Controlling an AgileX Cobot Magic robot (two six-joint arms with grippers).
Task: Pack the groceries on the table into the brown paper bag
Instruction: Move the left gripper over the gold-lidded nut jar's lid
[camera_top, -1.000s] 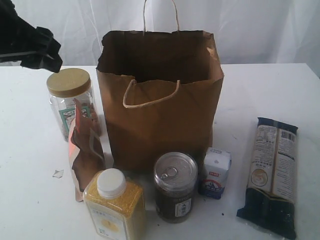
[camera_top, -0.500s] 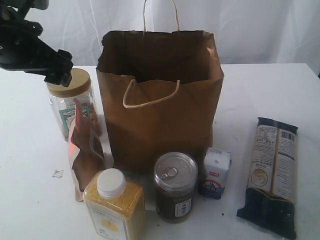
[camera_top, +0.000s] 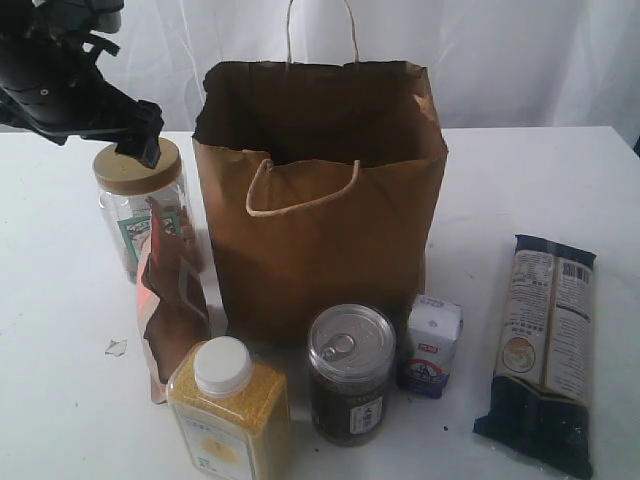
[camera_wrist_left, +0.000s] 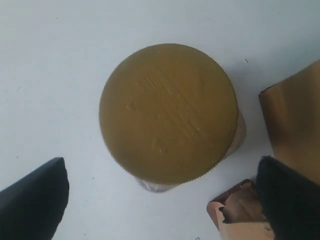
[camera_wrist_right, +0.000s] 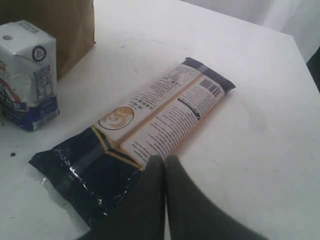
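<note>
The gold-lidded jar (camera_top: 140, 200) stands left of the tall brown paper bag (camera_top: 320, 210). My left gripper (camera_top: 137, 138) hovers open just above its lid (camera_wrist_left: 167, 112), one dark finger (camera_wrist_left: 35, 200) on each side and nothing held. The brown pouch (camera_top: 172, 300) leans in front of the jar. Along the front stand the yellow-grain bottle (camera_top: 230, 405), the pull-tab can (camera_top: 350, 372) and the white-blue carton (camera_top: 432, 345). The long noodle packet (camera_top: 545, 345) lies flat at the right. My right gripper (camera_wrist_right: 165, 162) is shut and empty, above the packet's (camera_wrist_right: 145, 130) near edge, out of the exterior view.
The white table (camera_top: 520, 190) has bare room right of the bag and behind the noodle packet. A small white crumb (camera_top: 116, 347) lies left of the pouch. The bag's cord handles (camera_top: 300, 195) stand up and hang at its ragged rim. A white curtain hangs behind.
My left arm has swung in from the upper left and now sits over the jar's lid. Nothing on the table has moved.
</note>
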